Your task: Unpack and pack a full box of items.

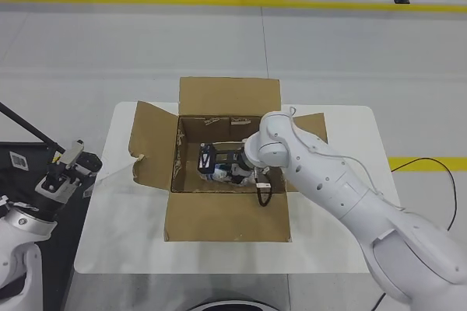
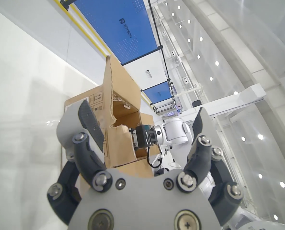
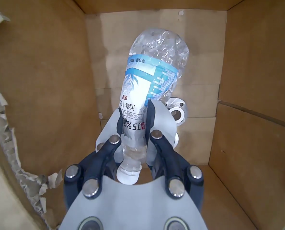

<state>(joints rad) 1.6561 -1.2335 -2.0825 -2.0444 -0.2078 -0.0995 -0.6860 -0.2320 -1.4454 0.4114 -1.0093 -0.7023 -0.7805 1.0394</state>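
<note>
A: Top view: bright, even overhead light. The white table [image 1: 335, 233] is close to washed out and its shadows are soft. The box [image 1: 226, 221] reads darker inside than on its flaps.

B: Left wrist view looks up at rows of ceiling lights [image 2: 216, 63], each a blown-out dot. Wide lens: the ceiling beams [image 2: 252, 92] bow toward the edges.

A: Right wrist view?

B: Cardboard walls are evenly lit, a bit dimmer in the far corners. There's a hot spot on the bottle [image 3: 154, 56] label, with the white washed flat. Its crinkled clear plastic throws small highlights. The metal part [image 3: 178, 112] behind it glints. Box edges bend near the borders.
</note>
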